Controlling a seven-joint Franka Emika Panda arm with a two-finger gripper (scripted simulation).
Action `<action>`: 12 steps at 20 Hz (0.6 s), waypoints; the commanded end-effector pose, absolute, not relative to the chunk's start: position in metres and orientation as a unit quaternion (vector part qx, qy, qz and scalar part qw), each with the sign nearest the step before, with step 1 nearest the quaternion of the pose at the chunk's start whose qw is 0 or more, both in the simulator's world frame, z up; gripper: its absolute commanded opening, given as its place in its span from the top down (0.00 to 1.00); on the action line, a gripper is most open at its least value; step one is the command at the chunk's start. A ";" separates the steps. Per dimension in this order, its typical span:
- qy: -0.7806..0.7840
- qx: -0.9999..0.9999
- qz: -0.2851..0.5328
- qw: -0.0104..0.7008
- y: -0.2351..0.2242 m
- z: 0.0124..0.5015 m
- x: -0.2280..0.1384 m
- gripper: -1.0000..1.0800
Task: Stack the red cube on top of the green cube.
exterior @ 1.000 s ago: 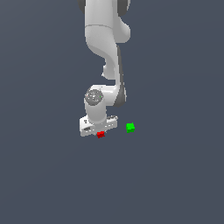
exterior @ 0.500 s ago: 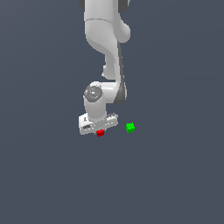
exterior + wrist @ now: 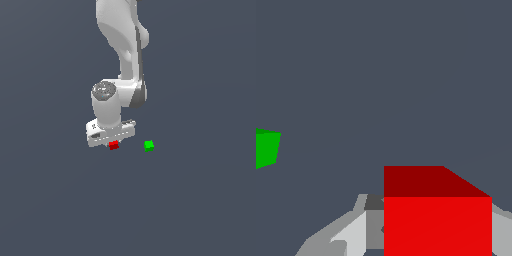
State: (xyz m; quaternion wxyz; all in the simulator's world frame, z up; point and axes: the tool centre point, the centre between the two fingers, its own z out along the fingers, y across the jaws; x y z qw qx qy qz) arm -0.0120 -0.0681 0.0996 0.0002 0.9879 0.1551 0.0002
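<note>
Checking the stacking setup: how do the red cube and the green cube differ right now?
The red cube sits between the end effector's fingers; the green cube stands apart, untouched, toward the exterior view's right. One is bright red, the other bright green. Both look equally small and plain.

The tiny bright red plain cube (image 3: 114, 145) sits just under the white gripper (image 3: 113, 144); the tiny bright green plain cube (image 3: 149, 145) lies apart, toward the exterior view's right, nothing upon it.

No readable text, label, brand, number or sign anywhere in either view.
</note>
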 end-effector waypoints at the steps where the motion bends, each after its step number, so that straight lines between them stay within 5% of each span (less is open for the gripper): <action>1: 0.155 0.988 0.000 0.000 -0.068 0.111 -0.012 1.00; 12: 0.155 0.988 0.000 0.000 -0.058 0.115 -0.013 1.00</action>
